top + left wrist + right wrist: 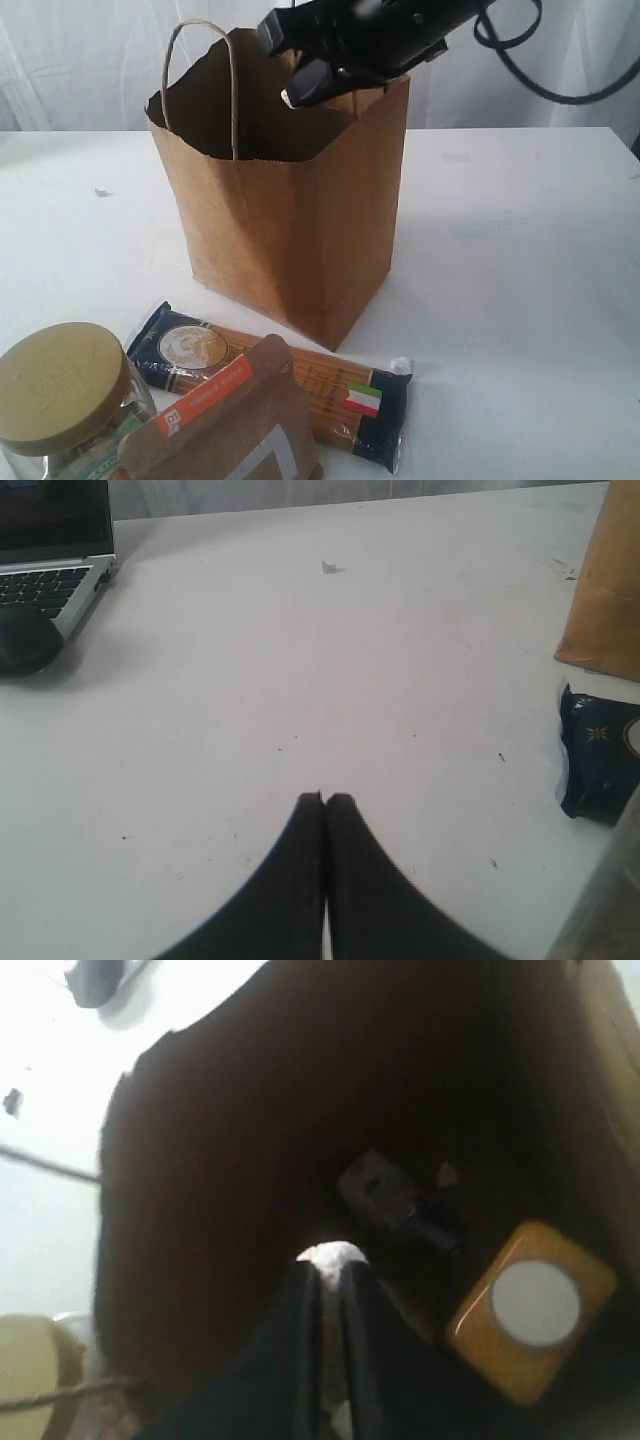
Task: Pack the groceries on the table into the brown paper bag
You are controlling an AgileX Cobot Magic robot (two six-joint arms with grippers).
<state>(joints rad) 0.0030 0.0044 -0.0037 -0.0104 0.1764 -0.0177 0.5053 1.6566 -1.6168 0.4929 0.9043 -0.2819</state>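
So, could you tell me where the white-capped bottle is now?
In the right wrist view, the white-capped bottle sits at the bottom of the brown paper bag, below the right pincer.

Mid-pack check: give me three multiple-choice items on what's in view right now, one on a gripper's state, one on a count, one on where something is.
1. The left gripper is: A) shut and empty; B) wide open; C) shut on a grocery.
2. Groceries lying on the table in front of the brown paper bag, exterior view: A) one; B) three; C) five.
3. The white-capped bottle of yellow grains is: A) on the table; B) in the left gripper; C) inside the brown paper bag.

Answers:
1 A, its jaws meet over bare table with nothing between them.
2 B, the gold-lidded glass jar, the orange-labelled brown pouch and the spaghetti pack.
3 C, the right wrist view looks down into the brown paper bag and shows it lying there.
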